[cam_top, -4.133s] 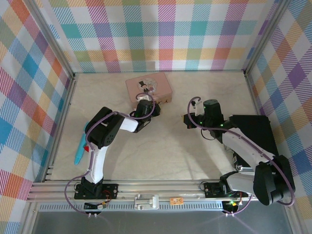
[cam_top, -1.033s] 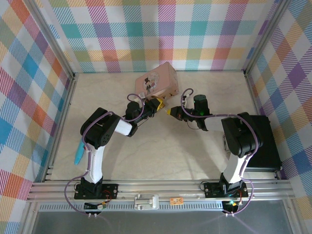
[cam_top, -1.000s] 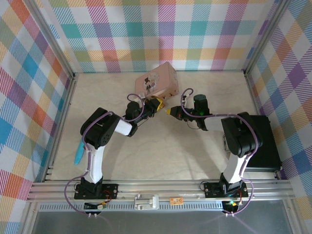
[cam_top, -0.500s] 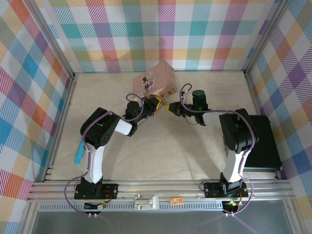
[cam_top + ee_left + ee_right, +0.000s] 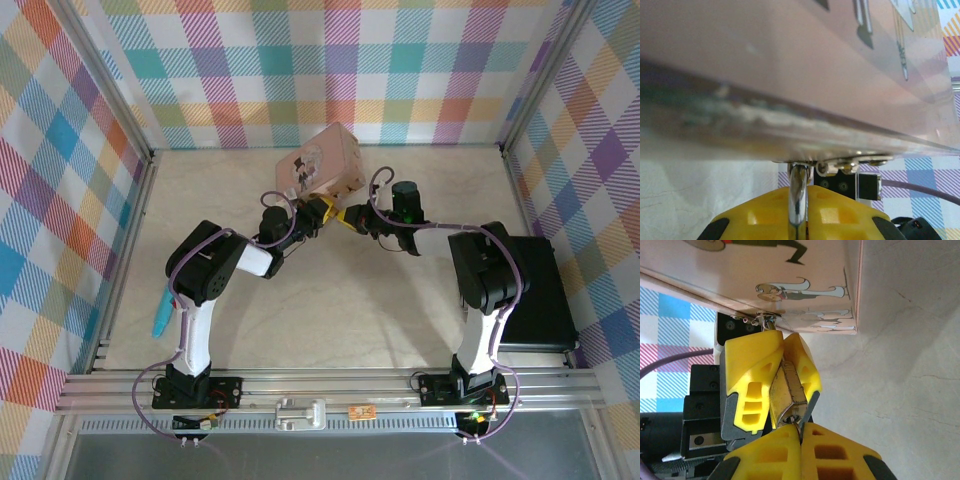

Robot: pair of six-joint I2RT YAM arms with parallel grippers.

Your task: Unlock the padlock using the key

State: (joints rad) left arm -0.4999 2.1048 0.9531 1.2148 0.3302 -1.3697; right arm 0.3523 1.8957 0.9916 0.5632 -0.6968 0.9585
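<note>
My left gripper [image 5: 799, 207] pinches the boxy, smooth brass padlock [image 5: 786, 392]; my right gripper [image 5: 801, 434] clamps the slim grey key [image 5: 798, 425].

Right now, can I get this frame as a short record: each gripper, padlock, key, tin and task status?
left gripper: shut on the padlock, shackle between its fingers
right gripper: shut on the key
padlock: brass, hanging at the clasp of the pink tin
key: thin sliver, tip at the padlock's lower end; inserted or not, cannot tell
status: padlock on the tin, not yet seen unlocked
</note>
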